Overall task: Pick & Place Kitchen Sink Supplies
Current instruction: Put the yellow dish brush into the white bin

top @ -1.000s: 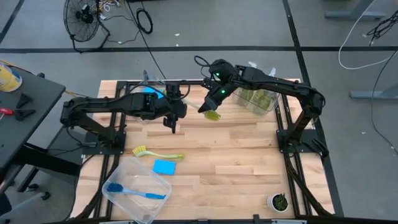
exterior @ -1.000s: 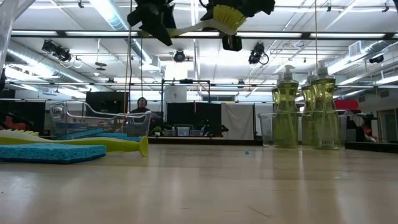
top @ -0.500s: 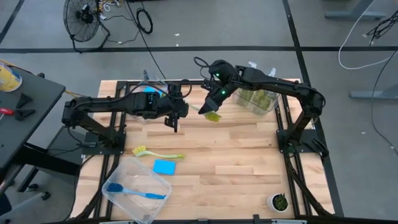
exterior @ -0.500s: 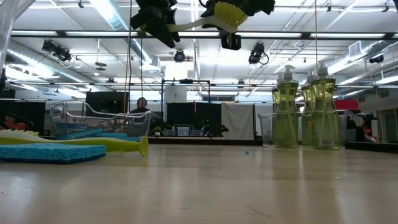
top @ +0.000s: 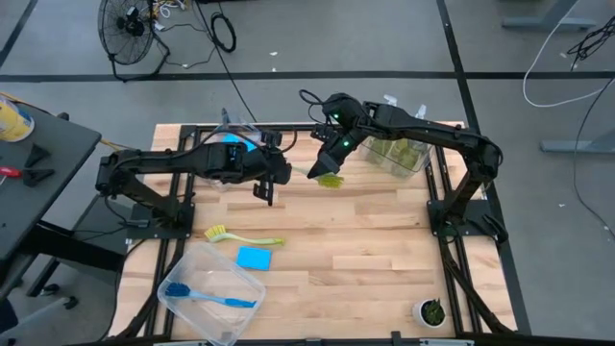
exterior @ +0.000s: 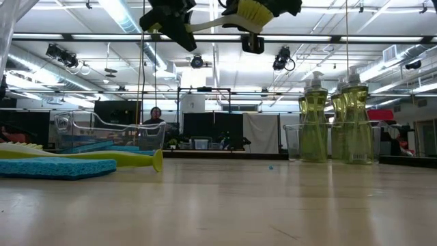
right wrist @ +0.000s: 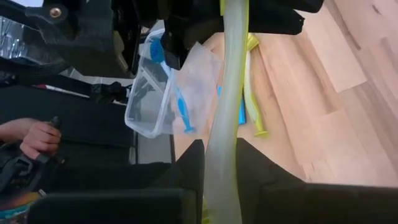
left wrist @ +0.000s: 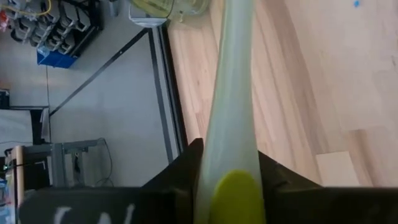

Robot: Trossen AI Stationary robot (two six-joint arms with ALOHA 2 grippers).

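Note:
A yellow-green dish brush [top: 309,174] hangs in the air over the far middle of the table, held in my right gripper. Its bristle head [exterior: 254,9] is at my right gripper [top: 329,165], which is shut on it. My left gripper [top: 273,179] is closing on the handle's other end. On the table's near left lie a second yellow-green brush [top: 242,236] and a blue sponge [top: 254,258], both flat on the wood. A blue brush [top: 207,296] lies inside a clear bin [top: 183,272]. Soap bottles [exterior: 315,116] stand in another clear bin [top: 419,163] at the far right. My left gripper is closing on the handle near its free end [left wrist: 229,163], one finger [left wrist: 186,168] on each side. The fingers slant down and lie across the handle. The brush is lifted clear of the table. My right gripper pinches the pale handle [right wrist: 219,155] between its two fingers [right wrist: 190,163], close to the bristle head. The fingers slant down from the table's right. The brush lies about level, high above the wood, its far end reaching into the left gripper.
A small white pot with a plant [top: 431,311] stands at the near right corner. The black frame rails [top: 437,207] run along the table's edges. Bare wood [top: 356,250] lies in the middle and near right. A person's hand [right wrist: 38,138] shows beyond the table.
My left gripper is closing on the handle's free end; a second ago its fingers stood open beside it. Both arms have stayed in place, and the brush hangs where it was.

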